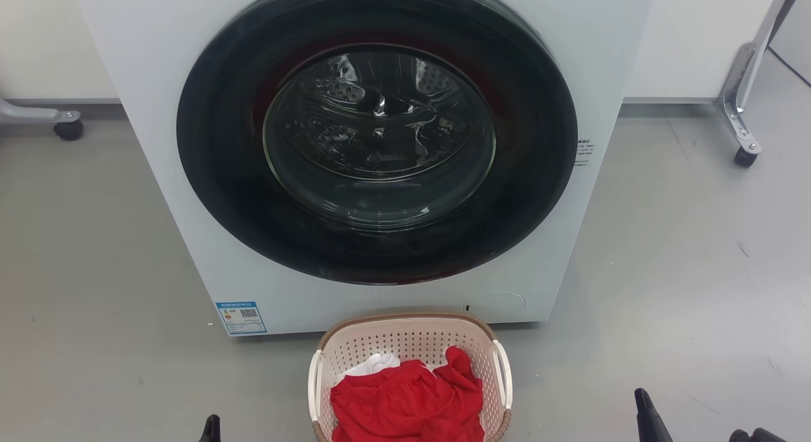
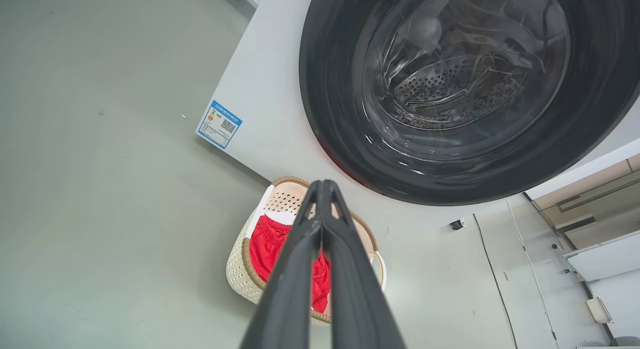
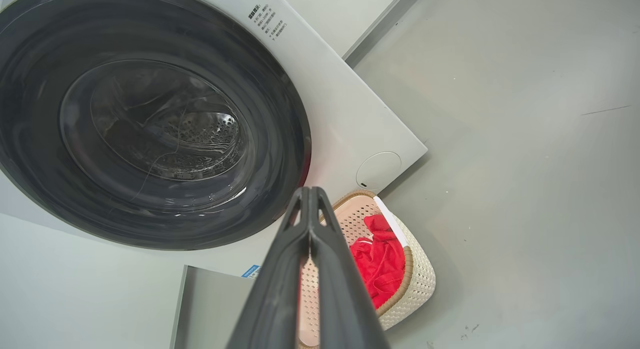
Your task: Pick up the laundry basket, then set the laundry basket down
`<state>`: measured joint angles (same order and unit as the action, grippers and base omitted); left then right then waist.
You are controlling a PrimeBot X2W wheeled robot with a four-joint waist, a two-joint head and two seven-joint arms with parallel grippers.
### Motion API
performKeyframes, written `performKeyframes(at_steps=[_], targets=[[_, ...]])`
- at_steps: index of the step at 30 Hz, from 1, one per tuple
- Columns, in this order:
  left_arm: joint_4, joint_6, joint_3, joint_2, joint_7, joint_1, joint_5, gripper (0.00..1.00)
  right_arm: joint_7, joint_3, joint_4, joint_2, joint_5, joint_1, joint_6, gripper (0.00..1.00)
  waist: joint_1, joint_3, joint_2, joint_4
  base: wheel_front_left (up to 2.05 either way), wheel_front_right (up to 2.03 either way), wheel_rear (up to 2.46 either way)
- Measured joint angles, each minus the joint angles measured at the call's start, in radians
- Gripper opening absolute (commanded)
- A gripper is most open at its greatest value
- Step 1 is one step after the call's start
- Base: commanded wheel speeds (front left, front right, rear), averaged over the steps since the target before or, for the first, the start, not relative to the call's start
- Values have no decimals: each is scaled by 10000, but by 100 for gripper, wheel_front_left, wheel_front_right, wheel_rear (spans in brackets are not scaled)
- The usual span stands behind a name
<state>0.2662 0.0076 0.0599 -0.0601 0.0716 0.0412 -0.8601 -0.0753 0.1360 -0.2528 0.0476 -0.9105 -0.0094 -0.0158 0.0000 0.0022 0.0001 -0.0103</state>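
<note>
Our left claw (image 2: 322, 186) and right claw (image 3: 310, 191) sit pinched together, empty; unopened, we could shove the basket (image 1: 405, 340) against the washer (image 1: 146, 81).

One laundry basket (image 1: 405, 344), matt cream-pink perforated plastic, brown woven-look rim, smooth white handles (image 1: 315, 382); red garment (image 1: 405, 401), soft crumpled cloth; washer (image 1: 139, 62), smooth white casing; door (image 1: 215, 144), glossy dark ring around clear glass; drum (image 1: 437, 81), shiny perforated metal; floor (image 1: 684, 271), matt grey, lightly scuffed.
</note>
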Motion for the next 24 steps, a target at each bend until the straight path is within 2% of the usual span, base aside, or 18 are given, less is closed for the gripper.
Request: performKeyframes(at_steps=[24], targets=[[150, -616, -692, 67, -851, -514, -3352, 0, 844, -1220, -203, -17, -3137, -299, 616, 0, 0, -2, 0, 48, 0, 0, 0]])
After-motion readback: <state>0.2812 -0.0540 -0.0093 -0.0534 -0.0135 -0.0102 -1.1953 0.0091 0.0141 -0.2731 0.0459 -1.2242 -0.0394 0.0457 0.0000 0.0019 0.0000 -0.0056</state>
